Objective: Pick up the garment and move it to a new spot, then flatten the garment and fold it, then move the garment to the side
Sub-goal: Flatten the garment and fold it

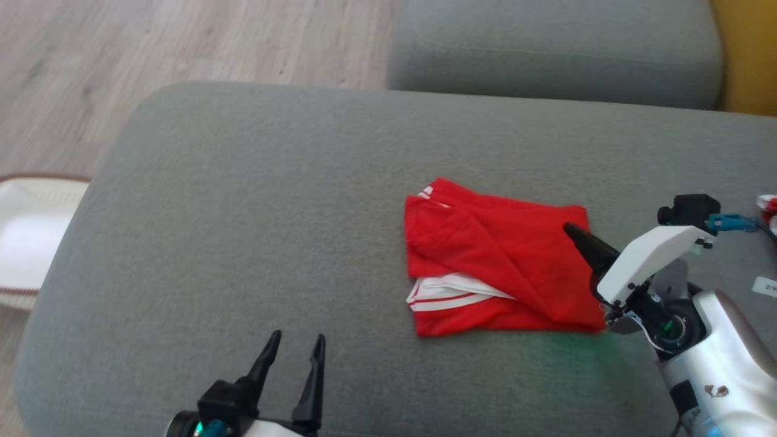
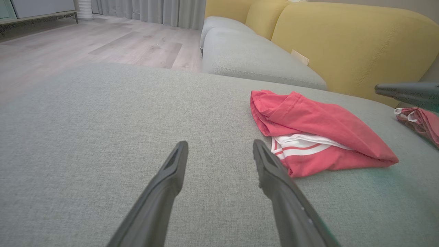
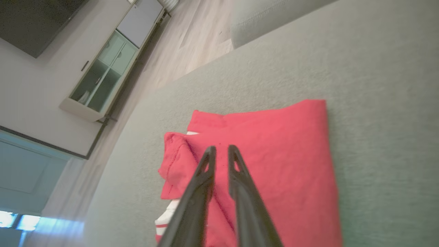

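Seemingly folded already, the red white-striped garment (image 1: 498,261) lies on the grey sofa cushion (image 1: 243,212) just beneath the right end effector (image 3: 219,147), its fingers narrowly apart and empty, the left end effector (image 1: 298,335) wide open well off, and next comes straightening the garment's skewed top layer.

This is a home living room: a grey sofa seat (image 1: 243,212) with a yellow backrest (image 2: 343,44) stands on pale wood flooring (image 2: 103,44). Grey curtains (image 2: 154,12) hang beyond, and a low glass-door cabinet (image 3: 103,75) sits under a dark wall screen (image 3: 34,20).
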You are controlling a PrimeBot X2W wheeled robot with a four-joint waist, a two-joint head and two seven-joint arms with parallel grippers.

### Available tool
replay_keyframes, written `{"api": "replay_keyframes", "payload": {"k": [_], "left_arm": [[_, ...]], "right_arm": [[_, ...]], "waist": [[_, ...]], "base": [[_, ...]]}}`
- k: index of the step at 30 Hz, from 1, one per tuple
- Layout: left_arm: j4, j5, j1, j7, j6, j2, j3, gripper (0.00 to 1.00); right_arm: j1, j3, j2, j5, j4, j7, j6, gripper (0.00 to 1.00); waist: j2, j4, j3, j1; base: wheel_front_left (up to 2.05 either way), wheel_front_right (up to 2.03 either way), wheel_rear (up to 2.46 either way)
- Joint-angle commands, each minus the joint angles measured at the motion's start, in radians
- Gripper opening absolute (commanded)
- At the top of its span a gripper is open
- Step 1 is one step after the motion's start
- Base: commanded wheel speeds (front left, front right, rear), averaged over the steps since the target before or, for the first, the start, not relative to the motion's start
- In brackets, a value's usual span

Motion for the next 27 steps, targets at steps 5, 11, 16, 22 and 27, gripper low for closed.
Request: {"api": "replay_keyframes", "payload": {"k": [5,11,16,22,27], "left_arm": [[-0.017,0.004,-0.06,-0.012,0.006,-0.008,-0.011,1.0],[-0.01,-0.006,-0.085,-0.012,0.014,-0.008,-0.04,1.0],[-0.01,-0.015,-0.091,-0.012,0.023,-0.008,-0.044,1.0],[-0.008,-0.028,-0.109,-0.012,0.031,-0.008,-0.053,1.0],[-0.007,-0.027,-0.107,-0.012,0.037,-0.008,-0.049,1.0]], "right_arm": [[-0.056,0.021,-0.041,0.136,-0.012,0.109,-0.001,0.0],[-0.1,0.047,-0.082,0.185,0.065,0.209,-0.001,0.0],[-0.113,0.087,-0.072,0.208,0.076,0.246,-0.001,0.0],[-0.111,0.161,-0.018,0.219,0.087,0.241,-0.001,0.0],[-0.065,0.233,0.026,0.26,0.011,0.231,-0.001,0.0]], "waist": [[0.0,0.059,0.041,0.0],[0.0,0.111,0.074,0.0],[0.0,0.11,0.077,0.0],[0.0,0.091,0.073,0.0],[0.0,0.069,0.043,0.0]], "base": [[0.0,0.0,0.0],[0.0,0.0,0.0],[0.0,0.0,0.0],[0.0,0.0,0.0],[0.0,0.0,0.0]]}}
